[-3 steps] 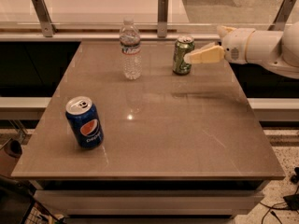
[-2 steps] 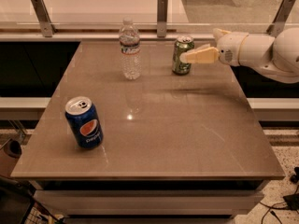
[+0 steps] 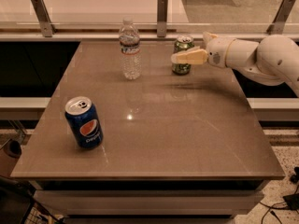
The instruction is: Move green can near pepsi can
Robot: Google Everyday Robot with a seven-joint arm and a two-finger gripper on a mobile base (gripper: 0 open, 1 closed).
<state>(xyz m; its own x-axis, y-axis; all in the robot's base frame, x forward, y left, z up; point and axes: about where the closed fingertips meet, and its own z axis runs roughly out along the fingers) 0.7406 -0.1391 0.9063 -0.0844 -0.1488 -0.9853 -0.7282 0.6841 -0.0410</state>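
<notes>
pepsi can [image 3: 84,122] is standing front left on the table [image 3: 187,139] | water bottle [image 3: 129,49] is standing at the back | green can [image 3: 181,69] is standing back right | gripper [image 3: 186,56] is hanging right at the green can, open

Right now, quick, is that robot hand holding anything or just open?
Gripper: up against the green can at the back of the table; it is open and not gripping the can.
</notes>
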